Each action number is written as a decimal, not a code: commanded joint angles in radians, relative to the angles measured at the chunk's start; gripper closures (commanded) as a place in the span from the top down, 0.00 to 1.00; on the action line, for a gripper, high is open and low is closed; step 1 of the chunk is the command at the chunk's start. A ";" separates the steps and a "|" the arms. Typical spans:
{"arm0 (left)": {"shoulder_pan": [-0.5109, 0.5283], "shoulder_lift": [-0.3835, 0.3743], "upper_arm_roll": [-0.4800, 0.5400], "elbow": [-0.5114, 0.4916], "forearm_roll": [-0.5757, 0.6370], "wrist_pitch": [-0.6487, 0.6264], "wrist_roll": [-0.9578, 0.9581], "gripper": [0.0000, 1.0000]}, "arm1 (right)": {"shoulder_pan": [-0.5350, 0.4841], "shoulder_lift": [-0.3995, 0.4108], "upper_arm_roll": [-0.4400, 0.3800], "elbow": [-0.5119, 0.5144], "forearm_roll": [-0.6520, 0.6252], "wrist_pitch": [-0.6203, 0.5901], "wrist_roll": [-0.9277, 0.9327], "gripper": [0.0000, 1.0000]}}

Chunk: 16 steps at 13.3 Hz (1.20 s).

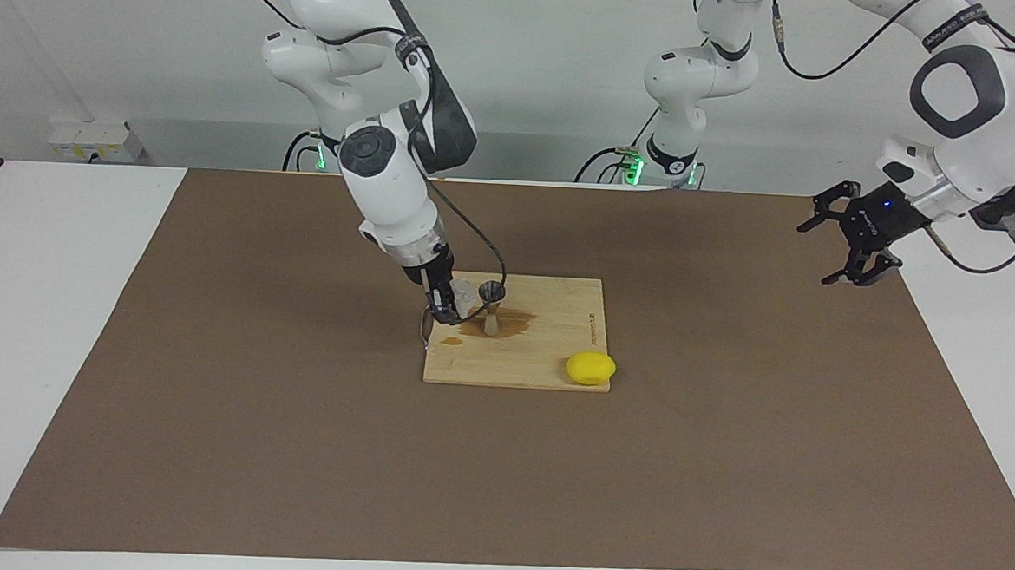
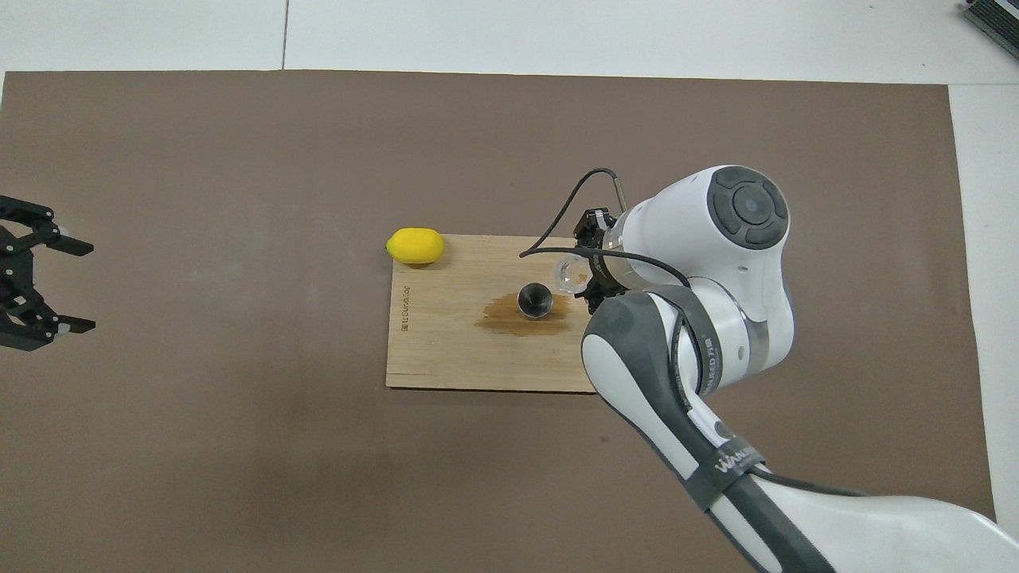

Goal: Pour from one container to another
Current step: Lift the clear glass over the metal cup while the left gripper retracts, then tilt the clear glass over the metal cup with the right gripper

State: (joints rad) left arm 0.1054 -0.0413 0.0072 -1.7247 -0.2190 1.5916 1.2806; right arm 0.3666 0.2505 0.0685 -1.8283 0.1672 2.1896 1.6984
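We see the right hand (image 1: 447, 304) low over the board (image 1: 547, 357), closed on the cup (image 1: 465, 298), which it holds tilted with its mouth toward the jigger (image 1: 491, 306). In the overhead view the cup (image 2: 568, 273) sits just beside the jigger (image 2: 535, 300), at the board's (image 2: 446, 350) edge toward the right arm's end of the table (image 1: 64, 296). The jigger stands upright near the middle of the board, in a brown wet stain (image 2: 509, 318) that spreads around its foot; a smaller spot (image 1: 451, 341) lies on the board below the hand.

The lemon (image 1: 591, 368) rests at the board's corner farthest from the robots, toward the left arm's end, touching or overlapping the edge. A brown mat (image 1: 290, 447) covers most of the table, with wide bare room on every side of the board.

The left hand (image 1: 853, 242) waits in the air over the mat's edge at its own end, fingers spread wide and holding nothing.

Small printing runs along the board's edge near the lemon; we cannot read it. A band on the right arm (image 2: 728, 465) bears lettering that we read only in part.
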 commanded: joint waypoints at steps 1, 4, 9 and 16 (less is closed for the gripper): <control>-0.013 -0.034 0.007 -0.009 0.032 -0.002 -0.179 1.00 | 0.029 0.007 -0.006 0.029 -0.092 -0.019 0.035 0.06; -0.035 -0.035 0.002 -0.012 0.111 0.002 -0.462 1.00 | 0.049 0.004 -0.002 0.029 -0.185 -0.021 0.064 0.06; -0.101 -0.042 0.002 -0.023 0.219 0.013 -0.786 1.00 | 0.104 0.000 -0.004 0.031 -0.328 -0.047 0.067 0.06; -0.095 -0.042 0.005 -0.029 0.222 0.073 -1.120 1.00 | 0.123 -0.011 -0.001 0.024 -0.415 -0.062 0.066 0.06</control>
State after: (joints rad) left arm 0.0136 -0.0685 0.0102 -1.7332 -0.0183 1.6601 0.2098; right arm 0.4840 0.2500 0.0684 -1.8082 -0.1953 2.1552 1.7377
